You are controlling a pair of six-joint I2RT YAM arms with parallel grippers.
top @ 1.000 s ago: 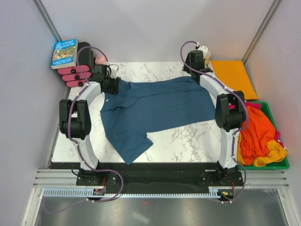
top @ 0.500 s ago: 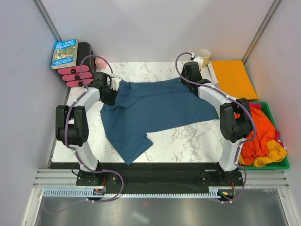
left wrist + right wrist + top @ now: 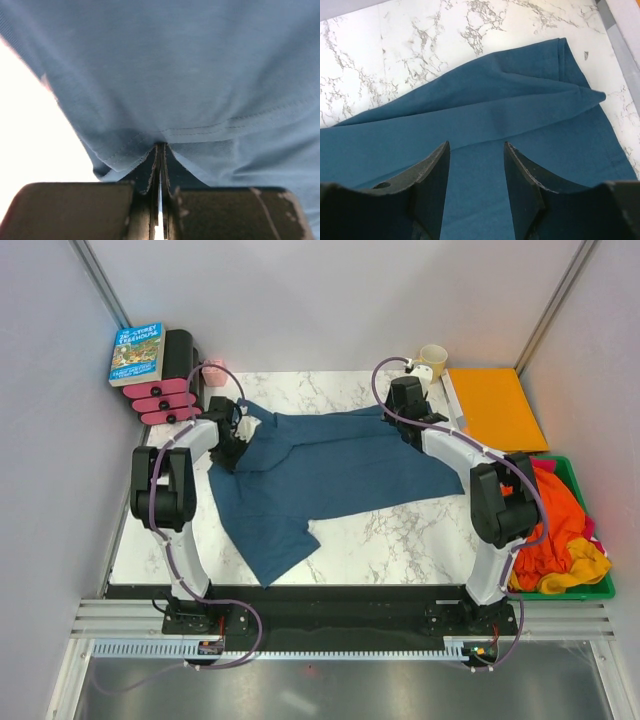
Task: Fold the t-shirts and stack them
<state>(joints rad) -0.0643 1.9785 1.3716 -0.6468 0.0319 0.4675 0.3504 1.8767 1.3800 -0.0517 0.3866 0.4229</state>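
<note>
1. Arms: two. Both reach to the far side of the table.
2. Left gripper: fingers pressed together, pinching a hemmed edge of the blue t-shirt at its far left corner. That corner is down at the surface.
3. Right gripper: fingers apart at a middling gap, above the far right part of the same shirt. Nothing is gripped between them; the cloth lies below.
4. T-shirts on the table: one, blue, spread across the middle, wrinkled, with one part trailing toward the near left.
5. T-shirts in the green bin: a heap at the right edge showing three colours: orange t-shirt, yellow t-shirt, pink t-shirt. Whether any colour holds more than one garment cannot be told.
6. Other items:
   - one flat orange folder, far right, beyond the bin;
   - one pale cup, far, just left of the folder;
   - one book, far left corner, lying on a dark block;
   - three pink bars just in front of the book.
7. Surface: one table, white marble pattern with grey veins.
8. Room: plain pale walls on the left, far and right sides; a metal rail runs along the near edge and carries both arm bases.
</note>
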